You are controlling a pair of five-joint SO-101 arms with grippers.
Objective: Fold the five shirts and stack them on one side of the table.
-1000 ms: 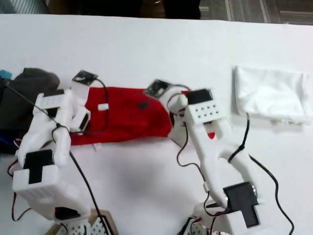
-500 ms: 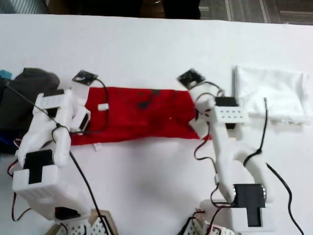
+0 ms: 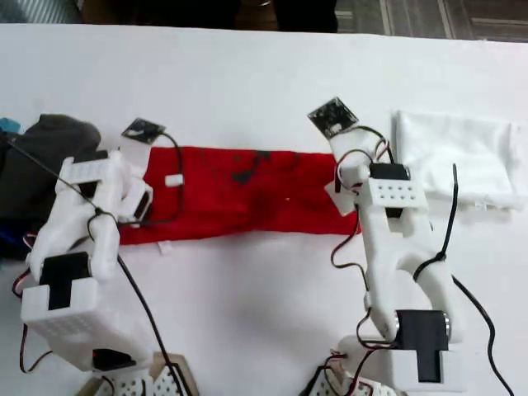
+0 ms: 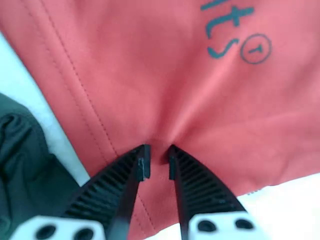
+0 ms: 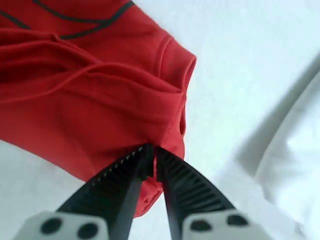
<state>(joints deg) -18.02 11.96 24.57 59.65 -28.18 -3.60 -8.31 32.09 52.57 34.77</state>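
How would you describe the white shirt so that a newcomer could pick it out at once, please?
Start from the white table and find the long red shirt stretched across its middle. Beyond the end pinched by the right gripper lies the white shirt, a flat rectangle and the only pale garment.

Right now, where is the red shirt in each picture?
High view: the red shirt lies stretched across the middle, between both arms.
Left wrist view: a fold of it is pinched by the left arm's fingers.
Right wrist view: its end is pinched by the right arm's fingers.
Shared landmark: the white table beside the shirt's edge.
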